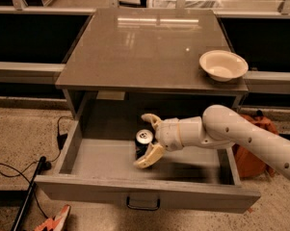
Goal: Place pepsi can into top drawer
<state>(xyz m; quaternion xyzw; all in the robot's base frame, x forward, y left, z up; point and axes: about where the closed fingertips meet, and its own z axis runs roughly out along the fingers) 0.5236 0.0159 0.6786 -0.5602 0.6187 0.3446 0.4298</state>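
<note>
The pepsi can (144,139) stands upright on the floor of the pulled-out top drawer (86,192), left of its middle. It is dark with a silver top and pull tab. My gripper (140,141) reaches into the drawer from the right. Its two cream fingers are spread wide, one behind the can and one in front of it, with the can between them. The fingers look apart from the can. The drawer's small dark handle (143,205) sits at the centre of its front panel.
A cream bowl (223,65) sits at the right edge of the grey tabletop (135,47). An orange bag (253,150) lies on the floor right of the drawer. Black cables (19,167) and a red-handled tool (50,219) lie on the floor at the left.
</note>
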